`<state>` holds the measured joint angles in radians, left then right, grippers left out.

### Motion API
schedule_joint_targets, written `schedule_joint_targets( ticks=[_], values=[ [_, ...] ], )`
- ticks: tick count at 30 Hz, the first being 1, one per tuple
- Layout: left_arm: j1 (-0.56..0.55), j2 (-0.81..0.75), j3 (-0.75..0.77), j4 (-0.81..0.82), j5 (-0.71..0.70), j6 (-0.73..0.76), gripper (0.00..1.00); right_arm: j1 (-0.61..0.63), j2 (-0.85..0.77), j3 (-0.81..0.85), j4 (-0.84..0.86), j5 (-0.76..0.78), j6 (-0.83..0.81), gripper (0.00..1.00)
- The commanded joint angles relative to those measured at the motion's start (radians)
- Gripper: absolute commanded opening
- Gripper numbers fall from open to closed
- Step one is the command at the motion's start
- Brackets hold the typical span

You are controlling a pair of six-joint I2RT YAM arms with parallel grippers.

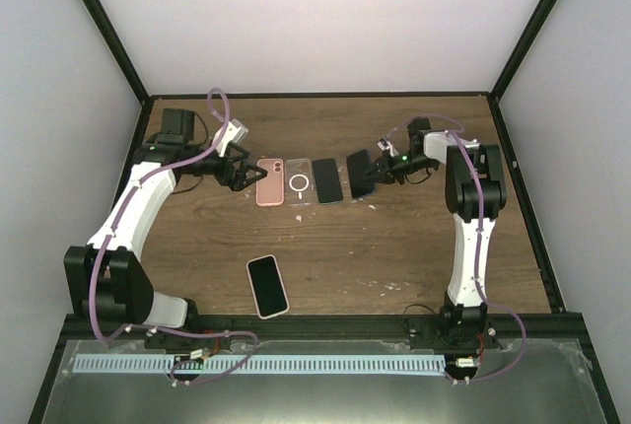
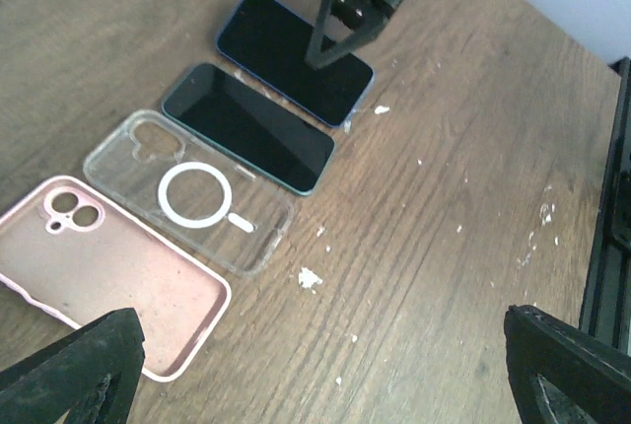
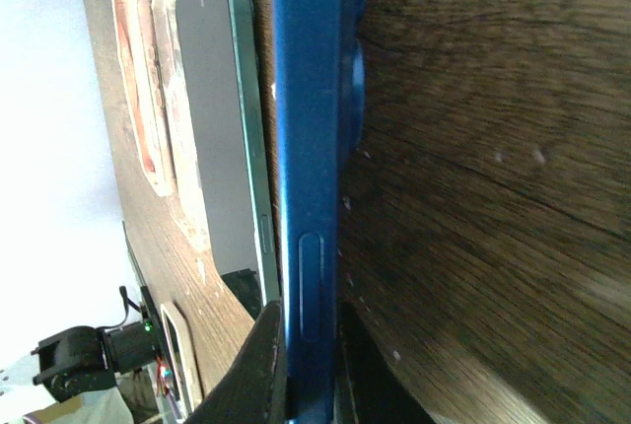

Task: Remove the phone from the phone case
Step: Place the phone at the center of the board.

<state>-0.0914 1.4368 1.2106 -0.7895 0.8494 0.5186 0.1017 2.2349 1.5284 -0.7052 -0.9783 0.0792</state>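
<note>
Right claw clamped shut on the edge of a bare blue phone. Its wrist camera shows the phone edge-on between the two fingers, with a side button facing the lens. Whether the gripped edge is raised off the counter cannot be told.

Nearest, both arm bases sit at the counter's near edge. A little in from that edge, left of centre, a pink-rimmed phone lies face up, well apart from both claws.

Farther back, about midway to the far edge, four things lie side by side in a row. From the left they are an empty pink case, an empty clear case with a white ring, a bare green-rimmed phone and a bare blue phone. The left claw is spread fully wide and holds nothing. It sits just beside the pink case at the row's left end and points along the row. The right claw holds the row's right end.

The step in hand appears to be setting the bare blue phone down at the row's end. The phone is out of any case. The next move likely calls for the right claw to let go of the blue phone. It would need to do so without disturbing the green-rimmed phone just beside it.
</note>
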Motion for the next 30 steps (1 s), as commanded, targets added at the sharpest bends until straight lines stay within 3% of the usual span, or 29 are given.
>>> schedule_joint_targets(
  ticks=[1,5,8,13,17,22,26,30],
  values=[
    [0.002,0.067,0.067,-0.18,0.006,0.188,1.0,0.031,0.01,0.023,0.088,-0.03,0.074,0.01],
    [-0.002,0.1,0.085,-0.289,-0.007,0.328,1.0,0.043,0.008,0.004,0.093,-0.024,0.08,0.07],
    [-0.018,0.123,0.103,-0.368,-0.035,0.443,1.0,0.067,-0.011,-0.023,0.099,0.006,0.072,0.27],
    [-0.072,0.134,0.11,-0.494,-0.119,0.742,1.0,0.078,-0.067,-0.071,0.116,0.094,0.059,0.45],
    [-0.097,0.109,0.077,-0.543,-0.181,1.003,1.0,0.079,-0.115,-0.101,0.106,0.174,0.027,0.65],
    [-0.153,0.052,-0.002,-0.569,-0.267,1.314,1.0,0.078,-0.157,-0.125,0.072,0.242,-0.029,0.98],
    [-0.203,0.004,-0.091,-0.557,-0.326,1.497,1.0,0.07,-0.18,-0.127,0.03,0.267,-0.08,1.0],
    [-0.265,-0.012,-0.131,-0.523,-0.339,1.483,1.0,0.054,-0.224,-0.138,0.013,0.296,-0.123,1.0]
  ],
)
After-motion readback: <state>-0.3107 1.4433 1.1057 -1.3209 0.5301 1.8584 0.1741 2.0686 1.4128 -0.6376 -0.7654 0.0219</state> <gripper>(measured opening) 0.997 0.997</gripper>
